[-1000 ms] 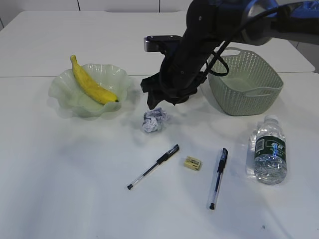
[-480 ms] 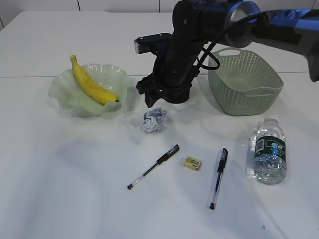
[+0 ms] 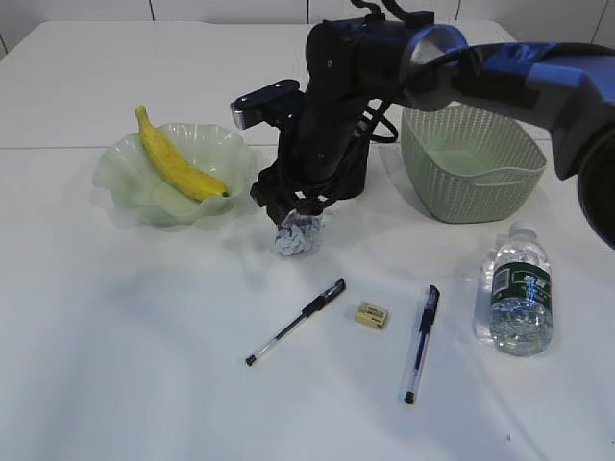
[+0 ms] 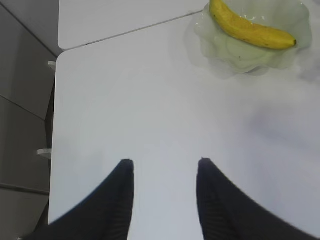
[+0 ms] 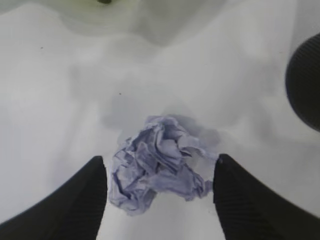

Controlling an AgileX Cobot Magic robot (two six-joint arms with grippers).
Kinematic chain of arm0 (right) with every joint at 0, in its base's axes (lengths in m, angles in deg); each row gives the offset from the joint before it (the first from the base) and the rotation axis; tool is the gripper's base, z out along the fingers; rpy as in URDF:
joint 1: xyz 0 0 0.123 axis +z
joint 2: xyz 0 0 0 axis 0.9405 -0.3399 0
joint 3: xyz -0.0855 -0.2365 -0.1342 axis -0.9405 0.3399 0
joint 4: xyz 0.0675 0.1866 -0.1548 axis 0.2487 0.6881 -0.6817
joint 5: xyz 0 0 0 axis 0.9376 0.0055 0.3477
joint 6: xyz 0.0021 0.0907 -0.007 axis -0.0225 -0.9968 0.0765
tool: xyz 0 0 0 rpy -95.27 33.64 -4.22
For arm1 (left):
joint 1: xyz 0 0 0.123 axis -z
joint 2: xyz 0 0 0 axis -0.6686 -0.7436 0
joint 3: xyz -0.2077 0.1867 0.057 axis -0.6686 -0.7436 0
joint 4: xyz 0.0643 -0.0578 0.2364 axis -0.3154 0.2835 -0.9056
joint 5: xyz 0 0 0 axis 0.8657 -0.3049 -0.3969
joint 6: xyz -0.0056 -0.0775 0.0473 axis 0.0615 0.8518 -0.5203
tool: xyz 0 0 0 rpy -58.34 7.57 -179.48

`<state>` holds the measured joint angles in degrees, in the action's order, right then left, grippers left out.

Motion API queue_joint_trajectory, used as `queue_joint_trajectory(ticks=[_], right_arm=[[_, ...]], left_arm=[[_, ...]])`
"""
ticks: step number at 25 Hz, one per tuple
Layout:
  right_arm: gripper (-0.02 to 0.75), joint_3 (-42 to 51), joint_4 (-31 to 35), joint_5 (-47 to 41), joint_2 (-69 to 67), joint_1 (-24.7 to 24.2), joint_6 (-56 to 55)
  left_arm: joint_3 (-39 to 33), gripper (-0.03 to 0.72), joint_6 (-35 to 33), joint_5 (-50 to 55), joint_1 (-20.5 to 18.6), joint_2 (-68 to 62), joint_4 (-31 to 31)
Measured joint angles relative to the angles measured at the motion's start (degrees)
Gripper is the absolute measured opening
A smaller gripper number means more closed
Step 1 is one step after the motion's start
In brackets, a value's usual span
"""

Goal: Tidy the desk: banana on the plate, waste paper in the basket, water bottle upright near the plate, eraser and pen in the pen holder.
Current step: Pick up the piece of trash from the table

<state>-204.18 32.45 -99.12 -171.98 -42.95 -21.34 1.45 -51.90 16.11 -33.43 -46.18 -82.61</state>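
Our right tool (image 5: 159,190) hangs low over the crumpled paper (image 3: 298,234), its two fingers (image 5: 85,200) apart with the paper (image 5: 160,170) sitting between them on the desk (image 3: 144,365), not yet clamped. Our left tool (image 4: 164,200) stands apart over bare desk with nothing between its fingers, well away from the work.

The banana (image 3: 176,161) already lies on the plate (image 3: 120,178). The basket (image 3: 471,163) stands to the right of the arm. Two pens (image 3: 295,322) (image 3: 421,343), the eraser (image 3: 371,314) and the water bottle (image 3: 514,293) rest nearer the front; the bottle appears to lie on its side. We see the pen holder just behind our right tool.

What could go wrong, as we judge it: the paper is light and uneven, so if the fingers close on a loose outer fold alone, it may slip free when lifted or carried. If they come down unevenly, one tip could nudge the ball aside toward the plate before the grip forms. The arm also stands close to the plate's rim, and a wide swing toward the basket might clip it.

The bottle carries a dark green label with pale marks, too small for us to read. We find no other writing.
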Motion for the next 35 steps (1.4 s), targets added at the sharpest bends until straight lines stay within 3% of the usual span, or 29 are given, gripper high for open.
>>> queue_joint_trajectory(ticks=[7, 35], right_arm=[[0.428, 0.00, -2.54, 0.48, -0.48, 0.64, 1.70], [0.426, 0.00, -4.74, 1.58, -2.10, 0.64, 2.78]], left_arm=[[0.00, 0.279, 0.00, 0.34, 0.00, 0.00, -0.10], [0.00, 0.276, 0.00, 1.16, 0.00, 0.00, -0.33]])
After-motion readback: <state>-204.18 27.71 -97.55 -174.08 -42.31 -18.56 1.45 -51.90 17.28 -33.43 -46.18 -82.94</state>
